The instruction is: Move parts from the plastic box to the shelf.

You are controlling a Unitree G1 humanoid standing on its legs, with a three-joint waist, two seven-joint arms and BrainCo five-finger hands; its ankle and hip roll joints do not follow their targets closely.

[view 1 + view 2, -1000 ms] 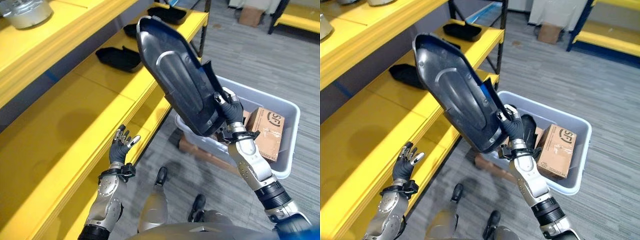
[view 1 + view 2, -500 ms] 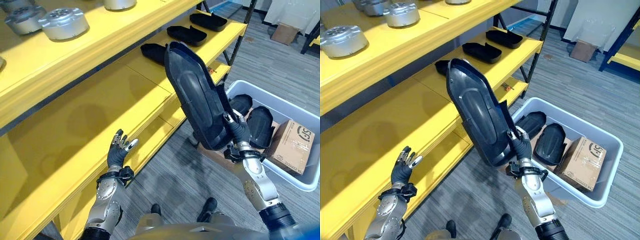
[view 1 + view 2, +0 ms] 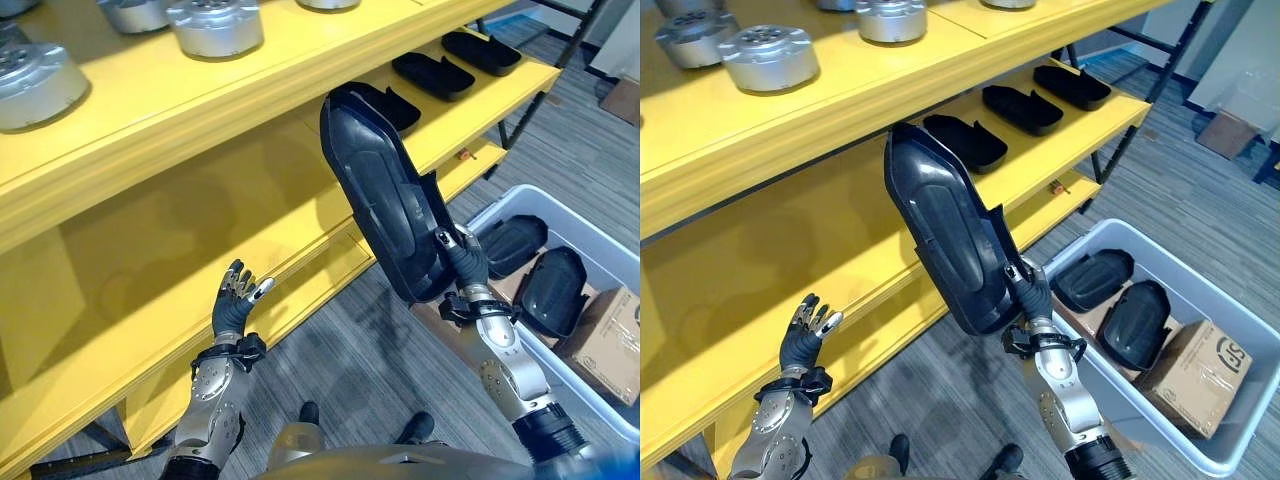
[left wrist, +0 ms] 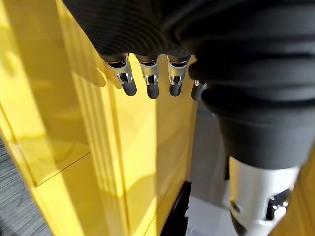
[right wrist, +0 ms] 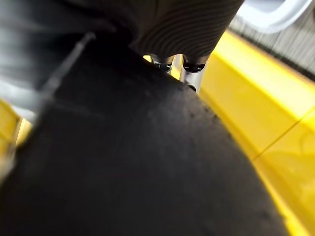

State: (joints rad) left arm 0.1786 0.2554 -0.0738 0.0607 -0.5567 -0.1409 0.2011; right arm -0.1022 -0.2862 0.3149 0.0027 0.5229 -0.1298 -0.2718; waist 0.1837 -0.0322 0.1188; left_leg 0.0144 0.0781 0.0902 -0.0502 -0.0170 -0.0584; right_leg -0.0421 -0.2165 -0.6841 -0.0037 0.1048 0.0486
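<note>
The left robot hand hangs with fingers spread, just before the yellow shelf. The right robot hand is clamped, apparently by curled fingers, on the lower end of a long black part, held upright above it. Beyond, the plastic box holds more black parts.

Six dark moulded parts: one large shell held up, three on the yellow shelf, two in the grey plastic box. At least two cardboard cartons. Three round metal castings in full sight on the upper shelf.
</note>
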